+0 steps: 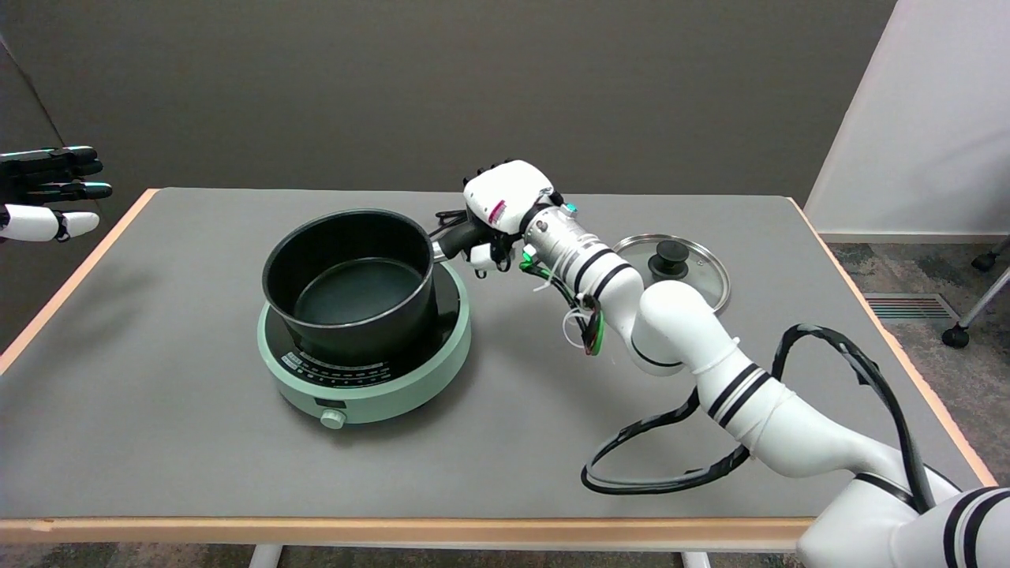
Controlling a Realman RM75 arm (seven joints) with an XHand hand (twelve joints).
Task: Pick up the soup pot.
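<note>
Hand [505,207] seemingly around soup pot [351,280] handle.

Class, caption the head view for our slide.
Right robot hand grips the soup pot handle on the green cooktop; lid lies behind.

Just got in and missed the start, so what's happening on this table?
The robot's right hand is wrapped around the handle of a dark soup pot, which sits on a round green hotplate. The pot looks empty and does not appear lifted yet. Its glass lid lies flat on the table behind the arm. The left hand hangs idle at the far left.
</note>
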